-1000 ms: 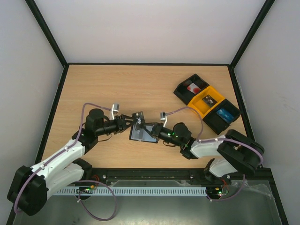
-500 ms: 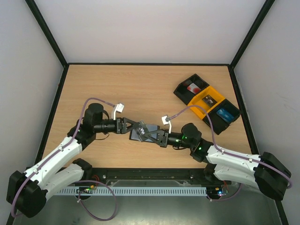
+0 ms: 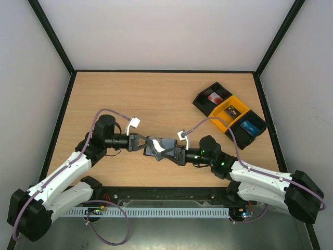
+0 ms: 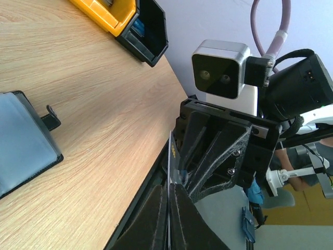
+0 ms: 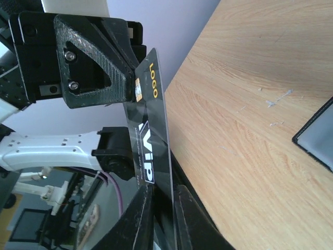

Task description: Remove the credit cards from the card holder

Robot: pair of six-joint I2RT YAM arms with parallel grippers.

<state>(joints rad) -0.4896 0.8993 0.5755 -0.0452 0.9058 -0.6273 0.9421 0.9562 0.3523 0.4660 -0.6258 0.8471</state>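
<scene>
Right wrist: right hand (image 5: 161, 197) lets go of and left hand (image 5: 134, 92) pinches black VIP card (image 5: 147, 148).

Over the near side of the card holder (image 3: 164, 142), the left claw (image 3: 148, 145) and the right claw (image 3: 166, 152) meet tip to tip, the left pinched on one dark card (image 5: 151, 130) and the right letting it go, so the card passes between them. The left arm (image 3: 67, 174) bars the holder's left and the right arm (image 3: 255, 177) its near right. Behind the holder the counter (image 3: 156, 96) lies open to the back wall. Well off to the holder's far right a row of black and yellow bins (image 3: 229, 112) stands, with bare wood between.
</scene>
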